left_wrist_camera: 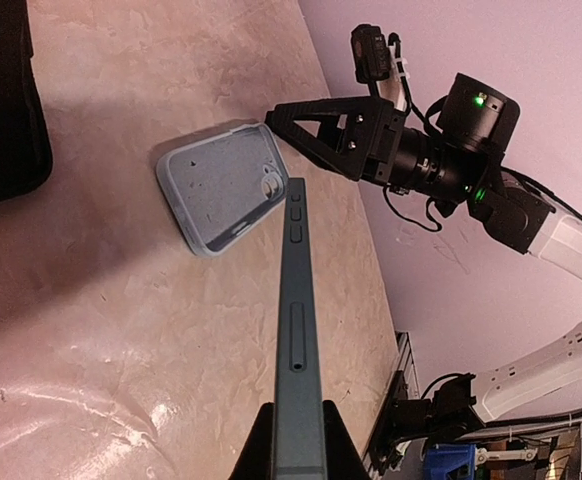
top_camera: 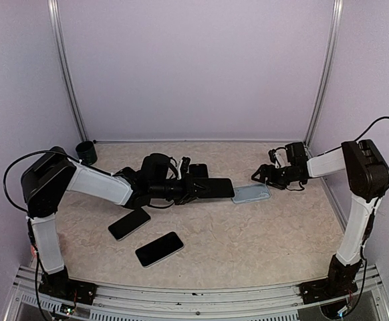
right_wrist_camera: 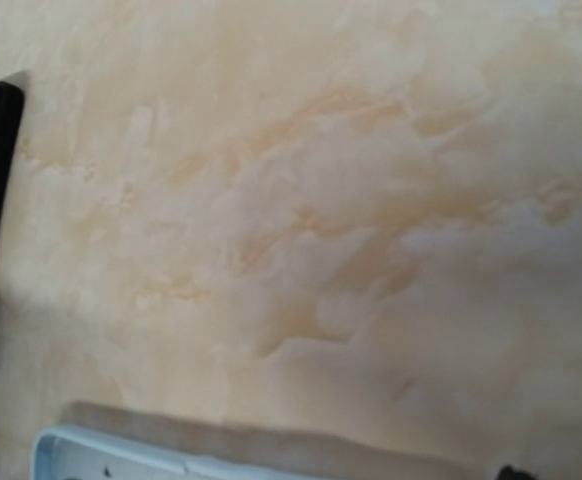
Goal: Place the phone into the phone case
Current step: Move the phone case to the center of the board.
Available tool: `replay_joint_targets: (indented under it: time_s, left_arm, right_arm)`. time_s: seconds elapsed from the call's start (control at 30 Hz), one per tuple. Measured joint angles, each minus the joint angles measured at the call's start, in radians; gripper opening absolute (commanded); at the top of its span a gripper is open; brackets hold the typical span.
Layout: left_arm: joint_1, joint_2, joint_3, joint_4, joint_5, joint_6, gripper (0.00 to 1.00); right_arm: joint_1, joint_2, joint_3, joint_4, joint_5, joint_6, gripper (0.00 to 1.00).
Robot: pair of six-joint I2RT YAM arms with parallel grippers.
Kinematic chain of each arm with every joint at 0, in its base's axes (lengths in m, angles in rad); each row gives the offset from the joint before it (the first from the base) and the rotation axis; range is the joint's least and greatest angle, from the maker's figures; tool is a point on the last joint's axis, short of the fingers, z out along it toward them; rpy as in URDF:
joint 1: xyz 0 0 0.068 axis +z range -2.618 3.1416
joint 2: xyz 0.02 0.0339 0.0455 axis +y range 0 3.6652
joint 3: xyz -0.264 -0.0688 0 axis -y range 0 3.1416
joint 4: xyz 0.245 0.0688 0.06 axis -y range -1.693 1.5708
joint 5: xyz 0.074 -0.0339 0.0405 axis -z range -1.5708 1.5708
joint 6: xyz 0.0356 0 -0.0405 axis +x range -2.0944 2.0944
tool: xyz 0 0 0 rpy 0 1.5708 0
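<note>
Phone (left_wrist_camera: 296, 330): dark, slim, held over the desk (left_wrist_camera: 121, 330). Seen edge-on from the L wrist cam w/ side buttons showing; broad face up in the top view. Tip aimed at the case, not yet in it.
L gripper (left_wrist_camera: 296, 445): clamped tight on the phone's rear end, 1 finger on each face.
Case (left_wrist_camera: 226, 187): pale blue, flat on the desk, open side up, camera cut-out at the end farthest from the phone. Just ahead of the phone's tip, apart from it.
R gripper (top_camera: 261, 176): low, just beside the case's far end. Jaws wide open; nothing seen in it.
Step (est.): line-up, insertion not begun.
Risk 1: case lies loose on a smooth desk; unless pinned, a push from the phone likely skids it toward the R arm.
Risk 2: tip sits off to 1 long side of the case, so an off-line entry could ride up on the rim.
Risk 3: grip at 1 end only, so pressing down may pivot the phone.
Risk 4: both grippers crowd the case, so they may collide.
Clutter: spare phone A (top_camera: 129, 223), spare phone B (top_camera: 159, 249), black cup (top_camera: 85, 152), all well apart; spare phone C, just behind the held phone.
</note>
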Motion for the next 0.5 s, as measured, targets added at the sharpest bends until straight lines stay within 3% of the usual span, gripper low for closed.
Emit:
replay_joint_targets:
  time_s: [0.5]
  left_arm:
    - [0.0, -0.016, -0.025, -0.015, -0.054, -0.005, 0.0]
  right_arm:
    - [0.026, 0.049, 0.021, 0.048, -0.072, -0.065, 0.84]
